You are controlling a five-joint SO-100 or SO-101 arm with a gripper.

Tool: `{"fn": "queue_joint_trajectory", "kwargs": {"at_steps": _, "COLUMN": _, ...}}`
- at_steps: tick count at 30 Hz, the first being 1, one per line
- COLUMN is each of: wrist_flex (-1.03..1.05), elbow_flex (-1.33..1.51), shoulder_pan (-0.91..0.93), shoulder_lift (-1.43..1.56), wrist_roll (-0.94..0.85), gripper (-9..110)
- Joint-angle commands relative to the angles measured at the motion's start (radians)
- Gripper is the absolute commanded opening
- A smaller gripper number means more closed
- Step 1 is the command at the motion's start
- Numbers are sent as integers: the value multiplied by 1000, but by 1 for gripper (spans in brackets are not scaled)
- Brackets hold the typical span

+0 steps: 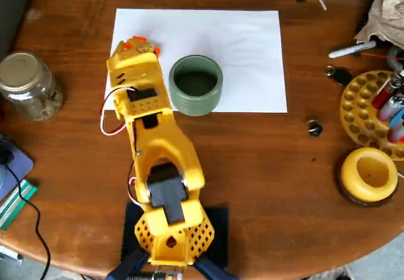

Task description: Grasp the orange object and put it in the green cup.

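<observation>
Orange object (134, 40): small, bright orange, mostly hidden; only a sliver shows, lying left of and slightly beyond the green cup. Green cup (196, 84): squat, round, sage-green, thick-walled, upright, dark inside, no contents visible.

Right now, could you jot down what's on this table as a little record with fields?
surface: round wooden table with a white paper sheet
orange object: on the paper, mostly hidden under the arm's front end
green cup: upright on the paper, nothing visible inside, right of the arm
arm: yellow arm reaching over the orange object
fingers: hidden beneath the arm, state unclear
elsewhere: glass jar left; yellow round holder right
</observation>
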Motion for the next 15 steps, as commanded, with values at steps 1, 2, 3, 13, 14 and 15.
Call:
{"fn": "queue_joint_trajectory", "kwargs": {"at_steps": 1, "wrist_flex": -110, "elbow_flex": -81, "shoulder_pan": 9, "shoulder_lift": -130, "wrist_roll": 11, "gripper": 0}}
{"fn": "queue_joint_trajectory", "kwargs": {"at_steps": 2, "wrist_flex": -170, "elbow_flex": -83, "shoulder_pan": 9, "shoulder_lift": -175, "wrist_roll": 18, "gripper": 0}}
{"fn": "queue_joint_trajectory", "kwargs": {"at_steps": 3, "wrist_flex": -219, "elbow_flex": -83, "shoulder_pan": 11, "shoulder_lift": -216, "wrist_roll": 21, "gripper": 0}}
{"fn": "queue_joint_trajectory", "kwargs": {"at_steps": 13, "wrist_flex": -362, "elbow_flex": -114, "shoulder_pan": 77, "shoulder_lift": -376, "wrist_roll": 23, "gripper": 0}}
{"fn": "queue_joint_trajectory", "kwargs": {"at_steps": 14, "wrist_flex": -390, "elbow_flex": -112, "shoulder_pan": 84, "shoulder_lift": -396, "wrist_roll": 23, "gripper": 0}}
{"fn": "queue_joint_trajectory", "kwargs": {"at_steps": 15, "wrist_flex": -414, "elbow_flex": -110, "shoulder_pan": 87, "shoulder_lift": -419, "wrist_roll": 23, "gripper": 0}}
